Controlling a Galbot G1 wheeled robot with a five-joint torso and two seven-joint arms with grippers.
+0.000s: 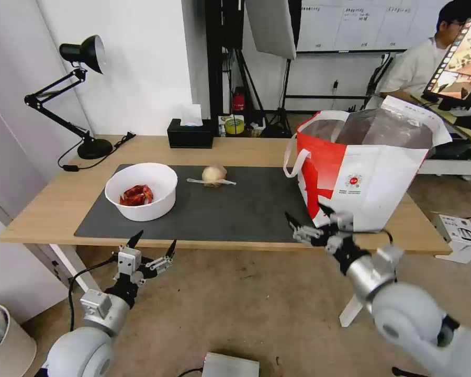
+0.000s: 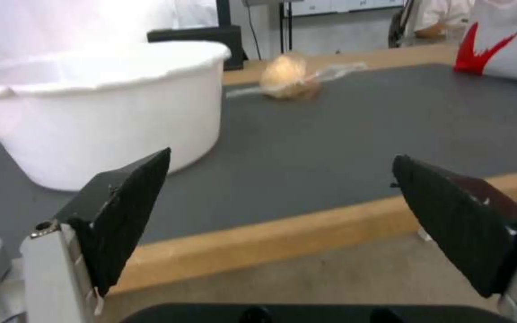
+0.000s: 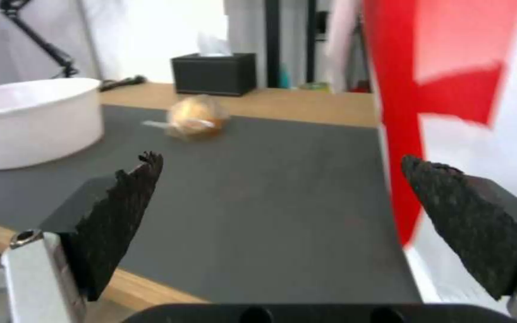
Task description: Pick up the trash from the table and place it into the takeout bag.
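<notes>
A white round bowl (image 1: 140, 190) (image 2: 94, 105) (image 3: 31, 119) with red scraps inside sits on the left of the dark grey mat (image 1: 230, 207). Behind the mat's middle lies the beige plastic-wrapped ball (image 1: 213, 175) (image 2: 288, 77) (image 3: 195, 119). The white and red takeout bag (image 1: 369, 167) (image 3: 462, 89) stands open at the table's right end. My left gripper (image 1: 153, 239) (image 2: 279, 202) hangs open just off the table's front edge, near the bowl. My right gripper (image 1: 307, 215) (image 3: 282, 206) is open over the front edge, beside the bag's red panel. Both hold nothing.
A black tissue box (image 1: 190, 133) (image 3: 213, 74) and a black desk lamp (image 1: 73, 84) stand along the table's (image 1: 52, 204) back edge. A white bin (image 1: 5, 340) sits on the floor at lower left. A small white box (image 1: 459, 236) rests on the floor right of the table.
</notes>
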